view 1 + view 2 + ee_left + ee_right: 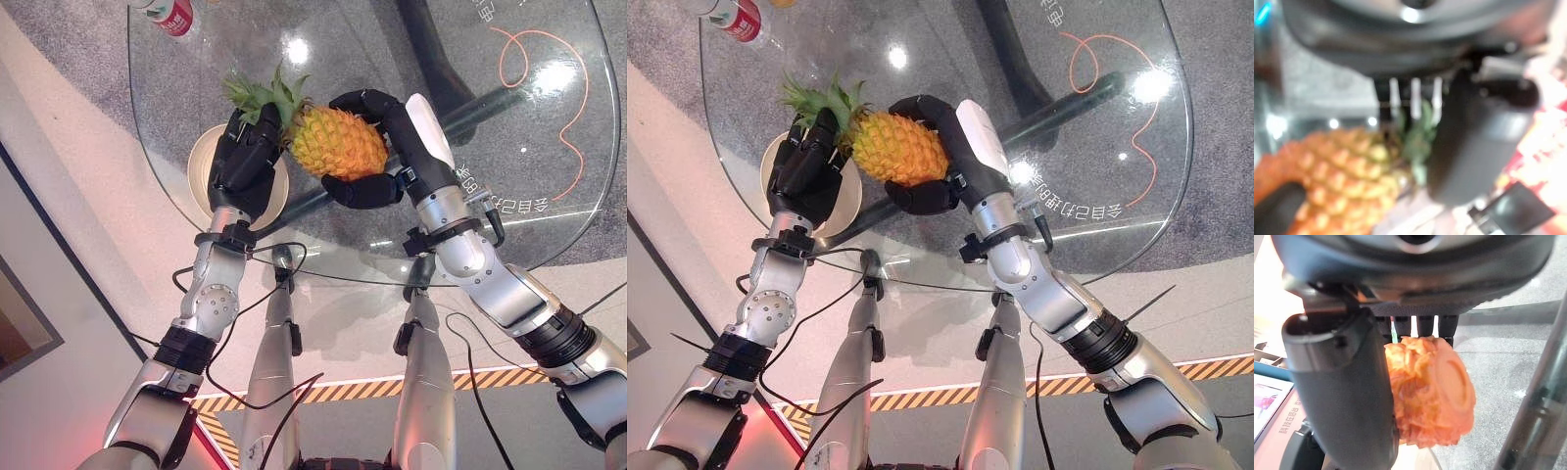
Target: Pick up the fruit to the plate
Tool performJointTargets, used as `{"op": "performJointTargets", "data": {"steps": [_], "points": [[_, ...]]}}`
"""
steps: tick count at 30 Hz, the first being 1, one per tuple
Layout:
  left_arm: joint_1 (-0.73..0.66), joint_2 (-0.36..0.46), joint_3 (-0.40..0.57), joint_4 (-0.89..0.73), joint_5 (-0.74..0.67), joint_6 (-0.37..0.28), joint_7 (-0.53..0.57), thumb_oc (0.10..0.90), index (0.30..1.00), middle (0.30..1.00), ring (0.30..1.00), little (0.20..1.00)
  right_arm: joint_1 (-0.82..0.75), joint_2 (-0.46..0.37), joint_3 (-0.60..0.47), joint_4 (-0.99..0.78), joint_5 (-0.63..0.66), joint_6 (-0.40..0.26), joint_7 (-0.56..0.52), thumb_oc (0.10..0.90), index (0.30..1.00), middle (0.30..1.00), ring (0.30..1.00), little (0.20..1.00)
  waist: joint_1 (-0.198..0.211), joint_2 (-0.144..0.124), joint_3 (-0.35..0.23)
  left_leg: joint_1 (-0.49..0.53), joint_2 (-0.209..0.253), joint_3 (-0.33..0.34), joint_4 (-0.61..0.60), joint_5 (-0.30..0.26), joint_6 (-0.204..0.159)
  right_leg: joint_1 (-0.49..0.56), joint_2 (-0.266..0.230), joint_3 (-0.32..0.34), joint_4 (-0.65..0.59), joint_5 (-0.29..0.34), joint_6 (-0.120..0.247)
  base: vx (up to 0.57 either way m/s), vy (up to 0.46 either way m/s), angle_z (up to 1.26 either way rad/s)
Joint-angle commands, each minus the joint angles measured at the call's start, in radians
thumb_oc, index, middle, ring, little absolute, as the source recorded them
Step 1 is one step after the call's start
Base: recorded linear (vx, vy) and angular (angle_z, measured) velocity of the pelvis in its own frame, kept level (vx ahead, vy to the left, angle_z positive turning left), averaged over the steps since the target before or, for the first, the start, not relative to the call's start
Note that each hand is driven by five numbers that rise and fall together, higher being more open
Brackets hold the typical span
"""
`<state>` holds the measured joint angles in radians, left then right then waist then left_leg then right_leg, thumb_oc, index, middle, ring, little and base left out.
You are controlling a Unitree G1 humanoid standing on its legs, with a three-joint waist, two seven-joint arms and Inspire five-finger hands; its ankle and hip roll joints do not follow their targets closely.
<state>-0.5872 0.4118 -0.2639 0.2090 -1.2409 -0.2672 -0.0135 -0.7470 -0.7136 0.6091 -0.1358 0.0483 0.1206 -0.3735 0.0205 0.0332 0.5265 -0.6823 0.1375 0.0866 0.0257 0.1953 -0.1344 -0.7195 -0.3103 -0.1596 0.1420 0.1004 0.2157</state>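
While the pineapple is already off the glass counter and carried between both hands, it has not yet been set down. The right hand is curled round the fruit's body, fingers arching over the far side and the thumb hooking under the near side; its wrist view shows the cut base of the fruit sitting right against the palm. The left hand is at the crown end, its fingers bent round the base of the green leaves where they meet the fruit (the left wrist view shows the leaves right at those fingers). So the lift looks done, and the fruit hangs tilted on its side, crown pointing toward the robot's left.

What is left, as I judge it, is the short carry and the release. The plate lies on the counter just under and beside the left hand, largely covered by it, and the pineapple's body is near the plate's right edge rather than over its middle — the pair of hands would need to shift left a little, lower, then let go.

Counting: one pineapple, one pale round plate, two hands on the fruit. At the counter's far left edge stands one red-and-white bottle, well apart from the work.
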Motion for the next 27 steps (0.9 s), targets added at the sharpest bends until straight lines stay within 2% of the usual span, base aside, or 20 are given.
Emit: {"op": "performJointTargets", "data": {"steps": [1,7,17,27], "points": [[-0.126,-0.033,-0.099,-0.155,0.027,-0.042,-0.115,0.1,0.3,0.3,0.3,0.2,-0.165,0.023,0.047,-0.198,-0.014,-0.153,-0.002,0.8,0.9,0.9,0.9,0.9,0.004,-0.003,-0.007,0.022,0.008,-0.004,0.009,-0.017,-0.005,0.038,-0.002,-0.078,-0.025,0.078,0.009,0.0,0.0,0.0],[-0.124,-0.043,-0.084,-0.157,0.04,-0.078,-0.072,0.1,0.3,0.3,0.3,0.2,-0.154,0.032,0.033,-0.191,-0.014,-0.15,-0.009,0.8,0.9,0.9,0.9,0.9,0.004,-0.002,-0.007,0.018,0.007,-0.006,0.013,-0.018,-0.004,0.033,-0.002,-0.076,-0.02,0.075,0.008,0.0,0.0,0.0],[-0.112,-0.066,-0.039,-0.143,0.076,-0.199,0.006,0.1,0.3,0.3,0.3,0.2,-0.137,0.05,0.012,-0.176,-0.015,-0.149,-0.024,0.8,0.9,0.9,0.9,0.9,0.007,-0.005,-0.007,0.018,0.007,-0.01,0.012,-0.018,-0.004,0.033,0.001,-0.078,-0.014,0.07,0.005,0.0,0.0,0.0],[-0.1,-0.087,0.013,-0.152,0.187,-0.282,0.137,0.1,0.3,0.3,0.3,0.2,-0.123,0.071,-0.018,-0.172,-0.038,-0.156,-0.021,0.8,0.9,0.9,0.9,0.9,0.012,-0.003,-0.007,0.014,0.002,-0.011,0.007,-0.012,-0.004,0.03,-0.002,-0.079,-0.019,0.076,0.003,0.0,0.0,0.0]]}}
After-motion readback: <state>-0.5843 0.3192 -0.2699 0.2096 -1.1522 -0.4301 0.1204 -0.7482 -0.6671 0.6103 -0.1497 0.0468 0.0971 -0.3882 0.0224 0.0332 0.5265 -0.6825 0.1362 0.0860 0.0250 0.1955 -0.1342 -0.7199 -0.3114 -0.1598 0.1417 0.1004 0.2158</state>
